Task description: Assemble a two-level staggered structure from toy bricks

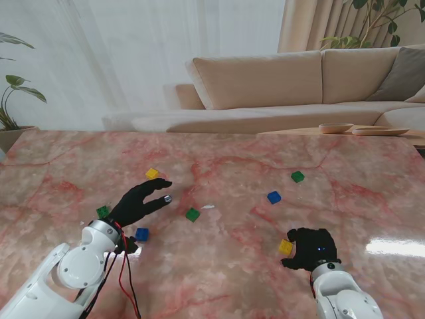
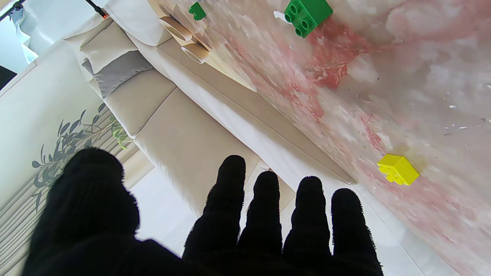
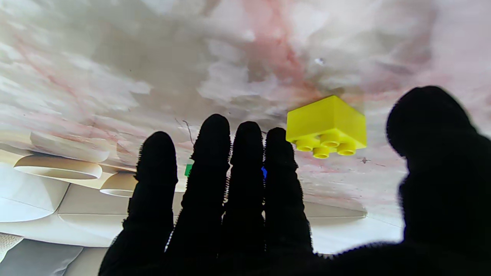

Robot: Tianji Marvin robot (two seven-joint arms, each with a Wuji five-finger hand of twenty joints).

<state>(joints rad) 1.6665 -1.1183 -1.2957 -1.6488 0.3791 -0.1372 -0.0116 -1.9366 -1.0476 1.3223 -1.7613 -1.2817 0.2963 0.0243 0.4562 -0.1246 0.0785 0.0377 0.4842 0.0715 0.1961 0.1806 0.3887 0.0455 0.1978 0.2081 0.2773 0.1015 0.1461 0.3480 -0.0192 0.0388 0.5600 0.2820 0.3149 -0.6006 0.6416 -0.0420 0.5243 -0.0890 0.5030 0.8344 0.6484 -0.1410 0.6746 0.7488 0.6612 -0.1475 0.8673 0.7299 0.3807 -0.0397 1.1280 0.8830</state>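
Yellow plastic toy brick [image 1: 285, 247] sits on the pink marble table [image 1: 226, 266], just beside my right hand [image 1: 311, 249], on its left side. That hand's fingers [image 3: 215, 168] lie close together, thumb apart, holding nothing. My left hand [image 1: 139, 203] is spread and holds nothing. Near it lie another yellow brick [image 1: 152, 173], a green brick [image 1: 192, 214] and a blue brick [image 1: 141, 234]. Nothing blocks the way.
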